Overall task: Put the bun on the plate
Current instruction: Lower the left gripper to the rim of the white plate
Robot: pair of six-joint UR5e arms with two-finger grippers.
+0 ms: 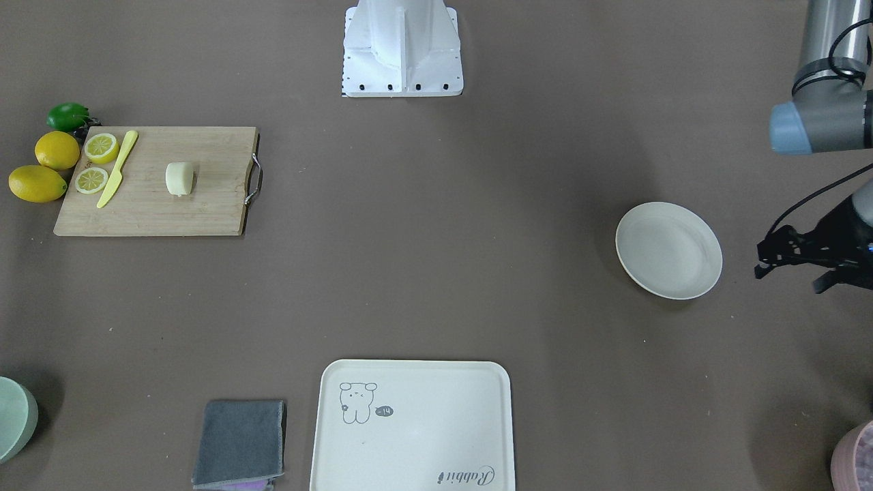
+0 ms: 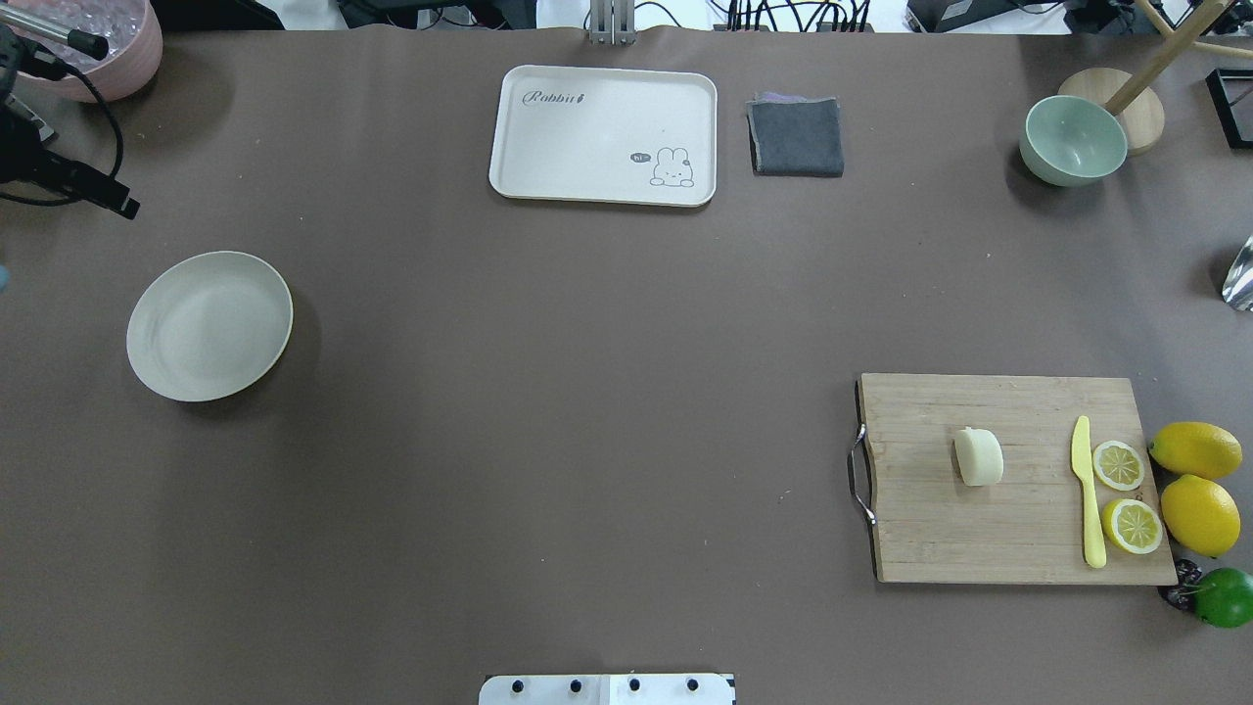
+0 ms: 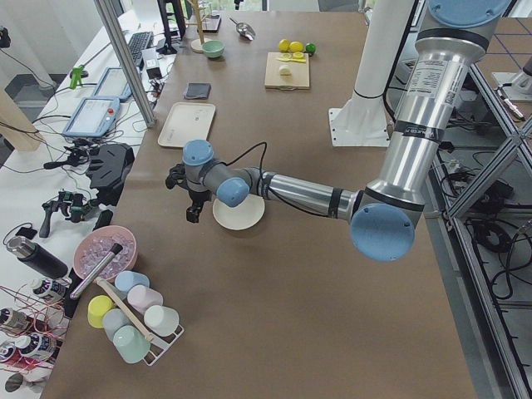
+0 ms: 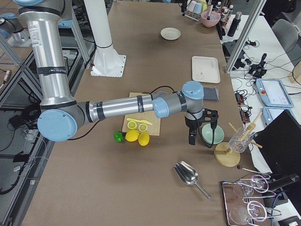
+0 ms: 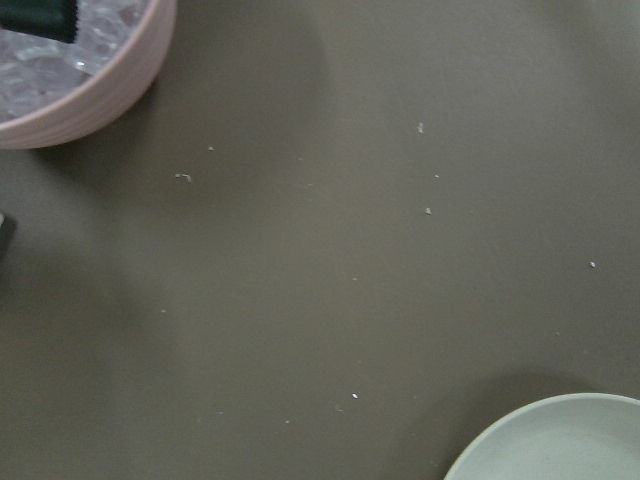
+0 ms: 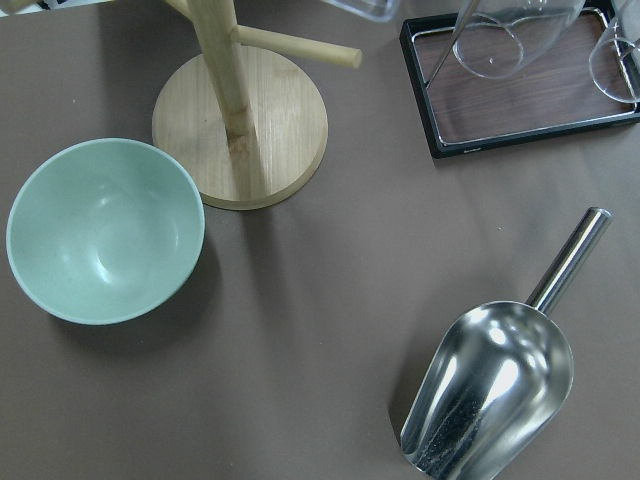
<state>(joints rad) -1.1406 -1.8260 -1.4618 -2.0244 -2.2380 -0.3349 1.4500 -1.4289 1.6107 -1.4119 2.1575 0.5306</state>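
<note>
The left gripper [image 1: 790, 278] hangs over the table's left end, just off the plate [image 1: 668, 250]. Its two dark fingers stand apart with nothing between them, and it touches nothing. The right gripper [image 4: 202, 134] shows only from the side, above the bowl [image 4: 209, 133] near the far right corner. It is open.

The plate sits toward the left end, about midway between the near and far edges, and holds nothing. The bun [image 2: 979, 456] lies on the board [image 2: 1018, 529] near the right end, toward the robot's edge. It is well apart from the plate and clear of both grippers.

Also on the board are a yellow knife [image 2: 1087, 493] and two lemon halves [image 2: 1126, 494] beside it. Two whole lemons [image 2: 1196, 482] and a lime [image 2: 1224, 596] lie on the table just past the board's outer end.

The green bowl is empty. A wooden stand [image 6: 240, 130] is just beside it and a metal scoop [image 6: 490, 390] lies near. The tray [image 2: 587, 127] at the middle of the far edge is empty, with a grey cloth [image 2: 796, 136] beside it. A pink bowl [image 2: 127, 69] in the far left corner holds clear pieces.
</note>
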